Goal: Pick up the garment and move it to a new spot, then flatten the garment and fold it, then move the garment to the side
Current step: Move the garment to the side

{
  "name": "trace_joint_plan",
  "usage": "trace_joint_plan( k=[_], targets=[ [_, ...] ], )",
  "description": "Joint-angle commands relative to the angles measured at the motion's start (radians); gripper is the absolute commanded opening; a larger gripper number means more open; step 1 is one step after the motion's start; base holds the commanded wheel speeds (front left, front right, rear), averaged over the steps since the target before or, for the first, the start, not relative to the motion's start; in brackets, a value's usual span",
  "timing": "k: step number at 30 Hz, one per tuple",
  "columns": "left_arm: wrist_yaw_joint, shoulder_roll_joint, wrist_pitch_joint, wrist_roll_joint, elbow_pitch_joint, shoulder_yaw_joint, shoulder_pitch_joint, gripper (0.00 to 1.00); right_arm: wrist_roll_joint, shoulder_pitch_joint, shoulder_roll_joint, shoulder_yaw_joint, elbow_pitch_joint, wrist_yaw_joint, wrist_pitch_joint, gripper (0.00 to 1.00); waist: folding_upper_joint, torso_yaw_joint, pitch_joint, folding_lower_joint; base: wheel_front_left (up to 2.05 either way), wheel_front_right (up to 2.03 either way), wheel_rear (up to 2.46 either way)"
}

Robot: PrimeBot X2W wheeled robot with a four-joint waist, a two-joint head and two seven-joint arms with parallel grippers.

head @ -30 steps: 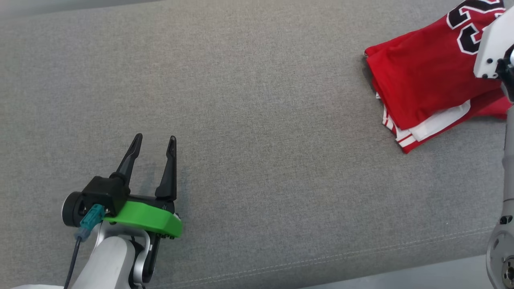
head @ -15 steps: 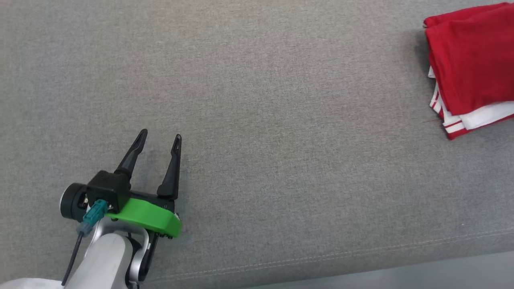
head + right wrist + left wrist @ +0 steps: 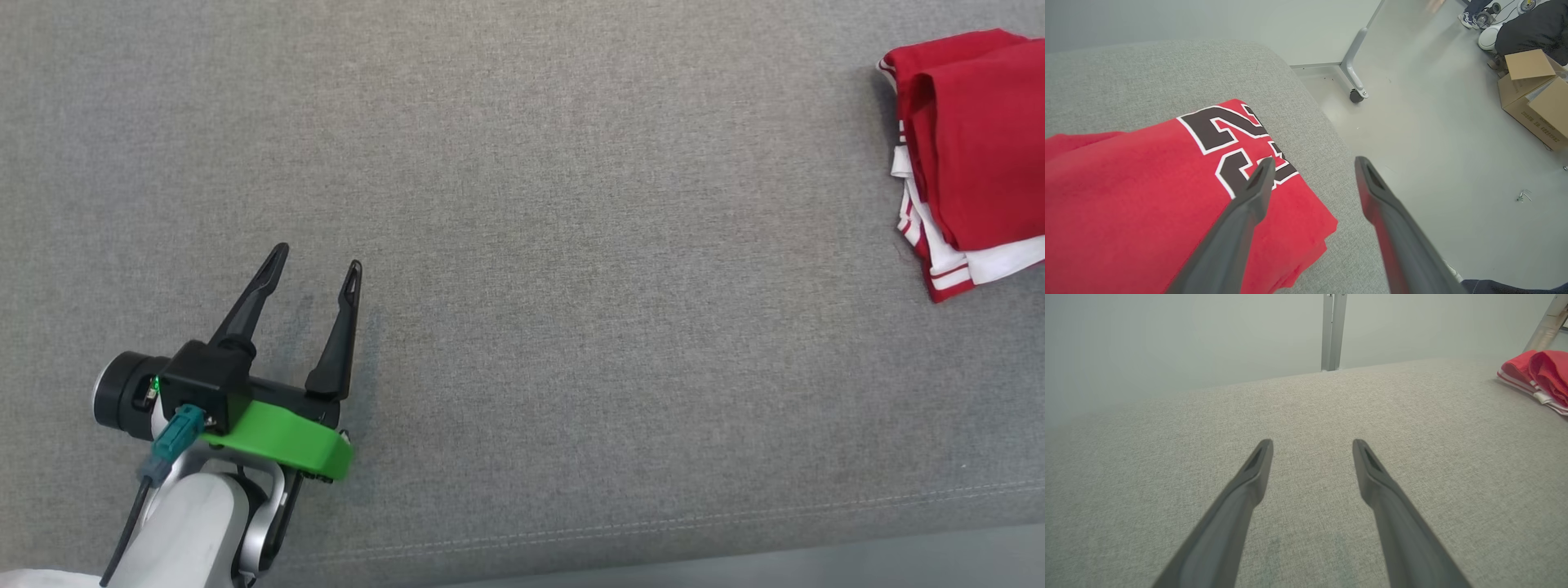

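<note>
Head view, left hand [image 3: 318, 256] released at lower left over grey upholstery [image 3: 571, 245], folded red garment [image 3: 971, 147] at right edge, left wrist view, garment upper right, right wrist view, right hand [image 3: 1313, 160] released above garment at lower left.

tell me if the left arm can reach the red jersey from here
Probably not without a long stretch. Only bare grey cushion lies between the open left gripper and the folded jersey, but the jersey sits far off at the right edge. The open right gripper is much nearer.
</note>
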Motion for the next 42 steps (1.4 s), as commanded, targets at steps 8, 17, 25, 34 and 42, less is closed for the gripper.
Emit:
trace_joint_plan(
  k=[8,17,25,34,42],
  targets=[
    [0.044,-0.029,-0.006,-0.045,0.005,0.036,0.027,1.0,0.033,0.001,0.045,-0.037,0.083,-0.002,-0.131,1.0,-0.0001,-0.01,-0.069,-0.0001,0.0,0.0,0.0],
    [0.107,-0.094,-0.027,-0.167,0.063,0.13,0.092,1.0,0.22,0.064,0.146,-0.009,0.185,-0.002,-0.339,1.0,-0.0001,-0.006,-0.213,-0.0001,0.0,0.0,0.0],
    [0.13,-0.102,-0.001,-0.214,0.127,0.151,0.15,1.0,0.421,0.178,0.201,0.167,0.24,-0.001,-0.469,1.0,-0.0001,0.024,-0.358,-0.0001,0.0,0.0,0.0],
    [0.14,-0.068,0.004,-0.236,0.177,0.182,0.203,1.0,0.701,0.366,0.238,0.537,0.101,-0.001,-0.528,1.0,-0.0001,0.052,-0.437,-0.0001,0.0,0.0,0.0],
    [0.108,-0.082,-0.066,-0.218,0.184,0.182,0.249,1.0,0.841,0.612,0.24,0.685,-0.159,-0.001,-0.536,1.0,-0.0001,0.081,-0.474,-0.0001,0.0,0.0,0.0]
  ],
)
